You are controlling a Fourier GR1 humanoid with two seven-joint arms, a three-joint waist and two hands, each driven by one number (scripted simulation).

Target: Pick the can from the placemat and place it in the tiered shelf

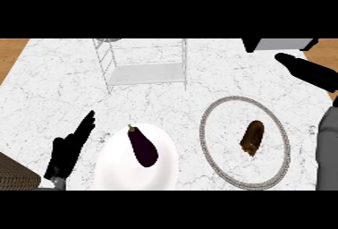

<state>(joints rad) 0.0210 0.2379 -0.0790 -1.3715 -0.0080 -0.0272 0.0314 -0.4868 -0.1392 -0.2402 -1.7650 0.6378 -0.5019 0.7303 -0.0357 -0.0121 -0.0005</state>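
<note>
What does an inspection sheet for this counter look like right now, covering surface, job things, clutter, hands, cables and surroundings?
Surface: white marbled counter.
Job's things: brown can lying on its side on the round placemat; wire tiered shelf at the back, a dark grey thing partly seen at its top left.
Clutter: eggplant on a white plate.
Hands: left hand open, resting at lower left; right hand open, raised at upper right.
Cables: nothing seen.
Surroundings: wooden floor; woven object at lower left corner; grey box at the back right.
</note>
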